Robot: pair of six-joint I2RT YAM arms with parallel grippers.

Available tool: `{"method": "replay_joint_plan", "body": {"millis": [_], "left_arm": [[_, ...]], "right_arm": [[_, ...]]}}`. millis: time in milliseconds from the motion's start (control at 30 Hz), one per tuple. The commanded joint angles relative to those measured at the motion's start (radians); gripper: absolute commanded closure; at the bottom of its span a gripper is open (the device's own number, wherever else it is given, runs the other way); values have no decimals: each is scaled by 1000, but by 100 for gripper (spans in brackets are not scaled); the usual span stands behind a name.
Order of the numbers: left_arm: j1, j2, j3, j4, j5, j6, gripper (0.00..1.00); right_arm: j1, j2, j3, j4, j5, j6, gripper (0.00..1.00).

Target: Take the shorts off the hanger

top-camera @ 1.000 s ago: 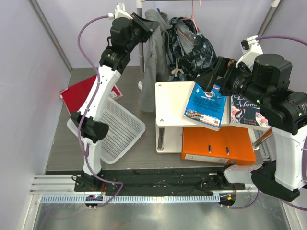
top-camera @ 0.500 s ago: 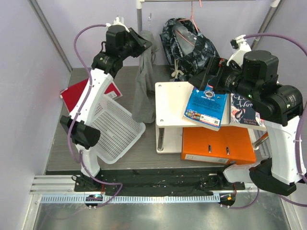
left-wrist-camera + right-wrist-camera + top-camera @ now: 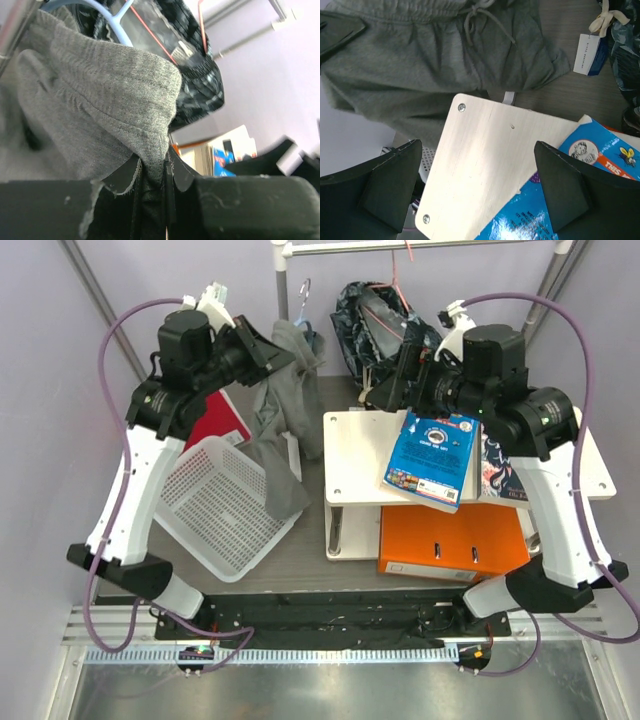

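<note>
The shorts, black with a grey-white marbled print, hang at the back centre on the thin pink-red hanger, whose hook is on the rail. They also show in the left wrist view, with the red hanger wire. My left gripper is left of the shorts, shut on the plain grey garment; the fabric is pinched between its fingers. My right gripper is open and empty, just below and in front of the shorts, over the white shelf's corner. The shorts' cream cord is at that view's top right.
A light-blue hanger is off the rail, in the grey garment. A white basket and a red book lie at the left. The white shelf carries a blue book, with an orange binder below it.
My left arm has drawn the grey garment left and down, away from the rail and over the basket. My right arm has swung left and a little down, closer to the shorts.
</note>
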Motion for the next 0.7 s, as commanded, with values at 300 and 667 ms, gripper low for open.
{"method": "replay_joint_plan", "body": {"millis": [300,667], "left_arm": [[56,-236,-285,341,373,-32,100],[57,-296,-411,603,539,-289,100]], "right_arm": [[-1,124,77,238,-115,44,1],[21,45,-118,584,-117,38,7]]}}
